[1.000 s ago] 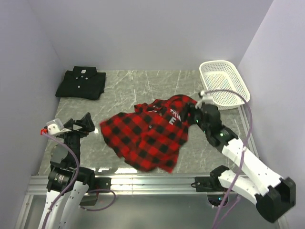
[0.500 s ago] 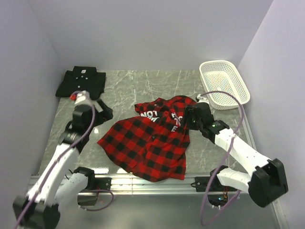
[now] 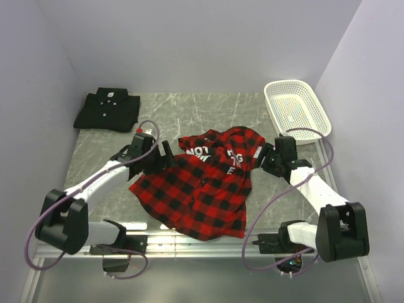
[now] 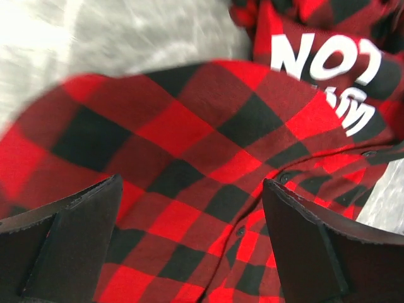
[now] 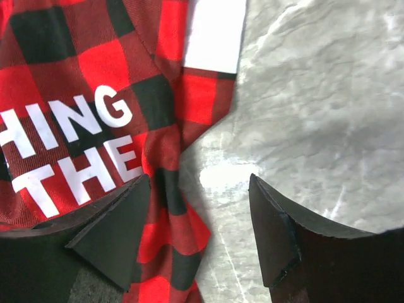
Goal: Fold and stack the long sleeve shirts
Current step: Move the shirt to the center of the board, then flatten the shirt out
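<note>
**Top view.** The plaid shirt lies rumpled in the middle of the table, its upper part bunched and its lower hem close to the near rail. The black shirt sits folded in the far-left corner, well apart. Your left gripper is at the plaid's left edge and your right gripper is at its right edge, with the white basket beyond it. The cloth is not flat. A fold started here would likely lock in the bunching, and a pull toward you could drag the hem over the rail.

**Left wrist view.** The 2 fingers stand wide apart with nothing between them, over checked cloth crossed by a buttoned seam, with white letters beyond. You are over the panel rather than a clear edge. Closing here may pinch 2 layers at once and lift the shirt as a lump.

**Right wrist view.** The fingers are apart and hold nothing. They straddle the shirt's right border, where a twisted ridge of cloth runs down. Roughly half the gap is bare marble. A bite here could catch only that thin ridge and slip, or it could scrape the tabletop if you come down too far to the right.
</note>
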